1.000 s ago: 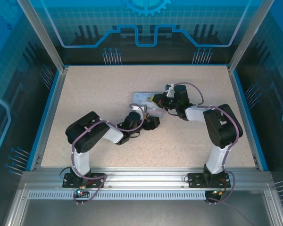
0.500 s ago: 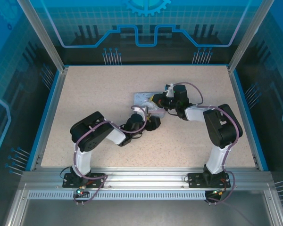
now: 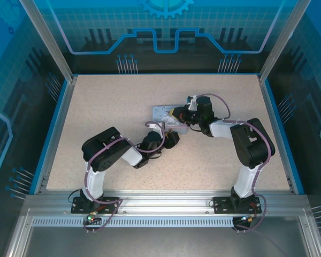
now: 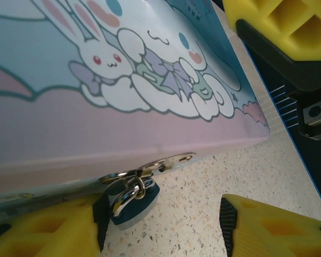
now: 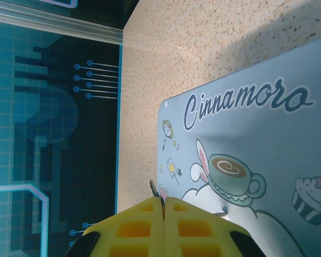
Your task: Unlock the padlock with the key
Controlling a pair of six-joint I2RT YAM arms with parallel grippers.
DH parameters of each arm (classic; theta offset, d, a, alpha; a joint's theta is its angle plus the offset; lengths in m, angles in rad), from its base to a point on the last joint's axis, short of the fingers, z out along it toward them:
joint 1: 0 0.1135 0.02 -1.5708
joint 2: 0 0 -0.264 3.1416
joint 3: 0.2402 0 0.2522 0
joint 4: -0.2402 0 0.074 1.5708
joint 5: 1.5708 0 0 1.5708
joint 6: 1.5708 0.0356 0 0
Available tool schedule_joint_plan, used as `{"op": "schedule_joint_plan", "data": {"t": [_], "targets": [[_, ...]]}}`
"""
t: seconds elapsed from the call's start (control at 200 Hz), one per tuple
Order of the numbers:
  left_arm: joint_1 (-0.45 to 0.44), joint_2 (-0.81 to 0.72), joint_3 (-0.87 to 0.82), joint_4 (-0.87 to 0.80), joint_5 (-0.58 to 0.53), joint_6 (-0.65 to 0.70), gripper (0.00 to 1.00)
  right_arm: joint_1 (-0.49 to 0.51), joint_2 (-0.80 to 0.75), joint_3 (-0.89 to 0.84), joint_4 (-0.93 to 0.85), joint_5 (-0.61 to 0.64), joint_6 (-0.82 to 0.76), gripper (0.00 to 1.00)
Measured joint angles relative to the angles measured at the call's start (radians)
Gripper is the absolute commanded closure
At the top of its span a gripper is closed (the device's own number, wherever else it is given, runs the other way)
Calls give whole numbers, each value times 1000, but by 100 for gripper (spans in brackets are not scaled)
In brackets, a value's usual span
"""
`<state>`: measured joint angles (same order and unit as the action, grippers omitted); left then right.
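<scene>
Padlock [image 4: 131, 198] is hanging from the clasp [image 4: 168, 160] of the cartoon tin [image 4: 123, 118], just beside one finger of the left gripper [image 4: 160, 230], whose jaws are standing wide apart, while the right gripper [image 5: 163, 211] is pinching the key [image 5: 154, 189] above the tin's lid.

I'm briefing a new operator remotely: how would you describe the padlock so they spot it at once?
Find the pastel cartoon tin near the middle of the speckled table. At its lower edge a silvery hasp sticks out, and the padlock hangs from it. It is tiny and dark-bodied with a shiny shackle, dwarfed by the tin.
</scene>
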<state>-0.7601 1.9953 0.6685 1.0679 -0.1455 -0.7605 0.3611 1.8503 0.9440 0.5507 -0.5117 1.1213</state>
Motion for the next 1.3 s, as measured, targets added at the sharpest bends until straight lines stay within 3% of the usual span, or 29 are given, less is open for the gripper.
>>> {"op": "schedule_joint_plan", "data": {"t": [0.215,0.62,1.301], "targets": [[-25,2,4,-13,-5,-1,48,0,2,0,0,-6,0,100],[-51,1,44,-85,-71,-5,48,0,5,0,0,-14,0,100],[-64,22,72,-104,-177,-167,63,0,17,0,-1,-14,0,100]]}}
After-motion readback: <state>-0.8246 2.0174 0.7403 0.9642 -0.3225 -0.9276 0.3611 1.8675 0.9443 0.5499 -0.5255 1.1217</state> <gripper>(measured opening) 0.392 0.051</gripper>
